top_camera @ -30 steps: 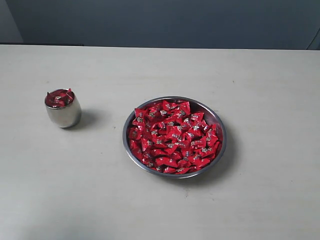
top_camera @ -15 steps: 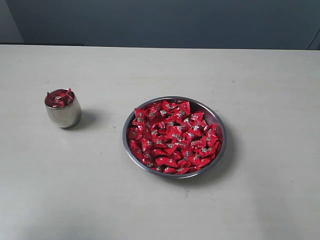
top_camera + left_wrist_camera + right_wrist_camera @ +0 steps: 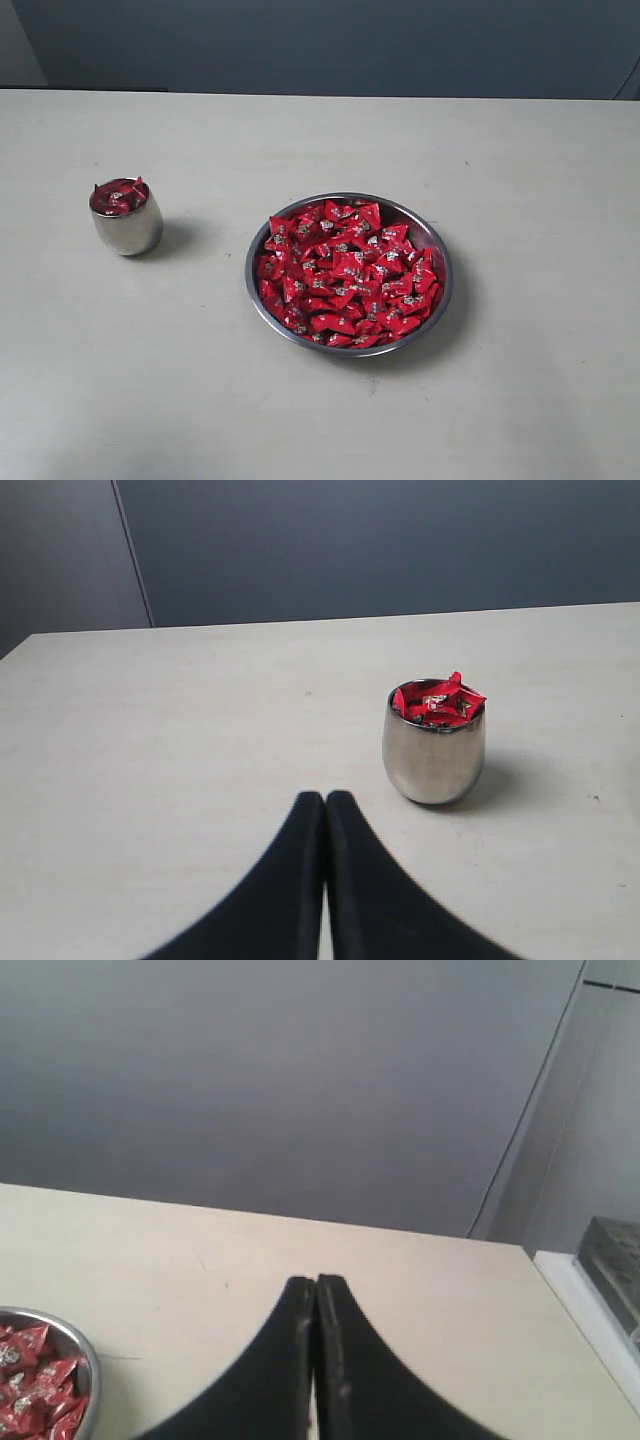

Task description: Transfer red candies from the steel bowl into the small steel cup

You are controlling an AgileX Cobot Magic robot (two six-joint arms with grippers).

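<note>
Left tool [image 3: 324, 798] and right tool [image 3: 316, 1282] are each pressed together, holding nothing.

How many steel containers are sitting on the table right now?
2. The small steel cup stands on the table at the exterior view's left, heaped with red candies; the steel bowl sits apart to its right, near the middle, full of them. None looks hidden.

You seem to be in a lab or test room rather than a home: a plain pale bench [image 3: 200, 400] runs up to a flat blue-grey wall [image 3: 330, 45], panelled with one straight seam [image 3: 130, 550].
</note>
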